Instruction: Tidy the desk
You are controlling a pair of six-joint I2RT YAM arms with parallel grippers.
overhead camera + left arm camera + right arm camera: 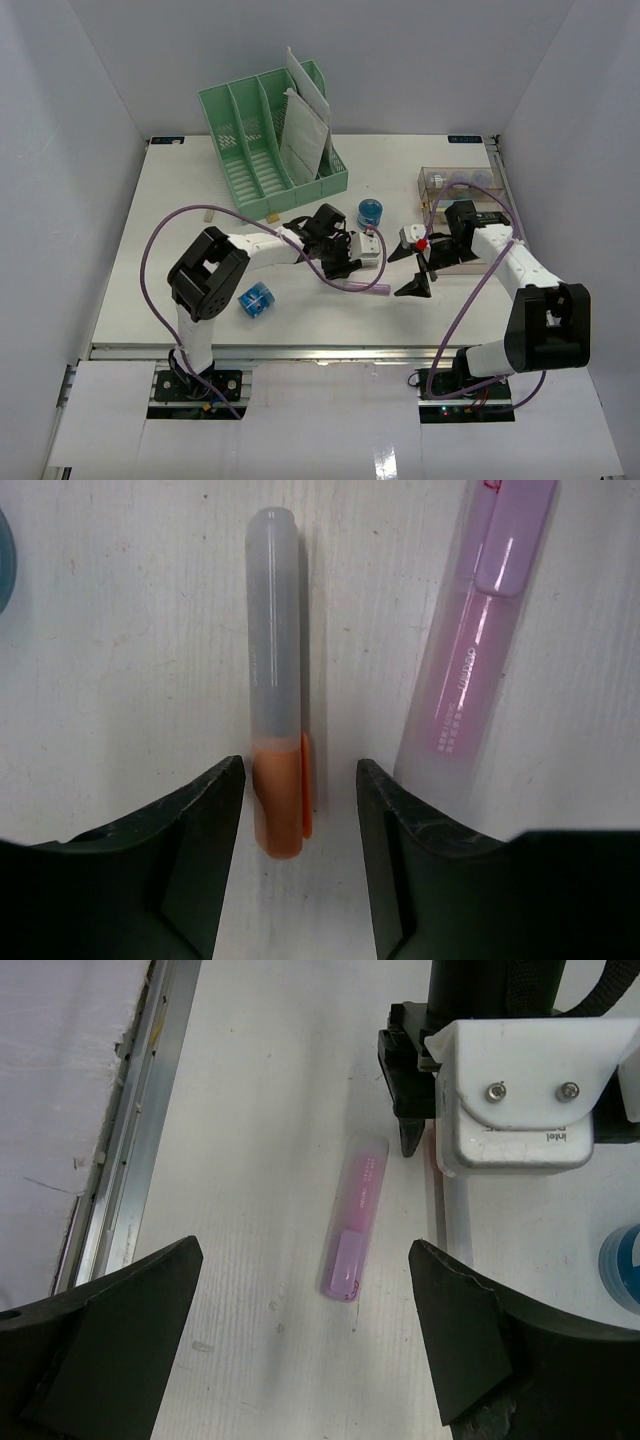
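1. Bench (150,290): large white top filling the workspace between the grey walls. A metal rail (300,351) runs along its near edge, just beyond both arm bases.
2. Near blue item (256,299): small, lying on the bench beside the left arm's elbow.
3. Pink highlighter (368,288): capped and lying flat at mid-bench, between the two hands and free of both.
4. Left hand (300,768): released. Its jaws stand apart on either side of the orange end of the marker.
5. Marker (276,680): translucent barrel with an orange end, flat on the bench, roughly parallel to the pink highlighter just beside it.
6. Right hand (305,1260): released, jaws spread wide, pointed toward the pink highlighter and holding nothing.
7. Far blue item (371,212): round, just beyond the left hand.
8. Clear tray (440,180): compartmented, far right of the bench.
9. Green rack (250,150): slotted, at the far edge, with white papers (303,135) in its right-hand slots.
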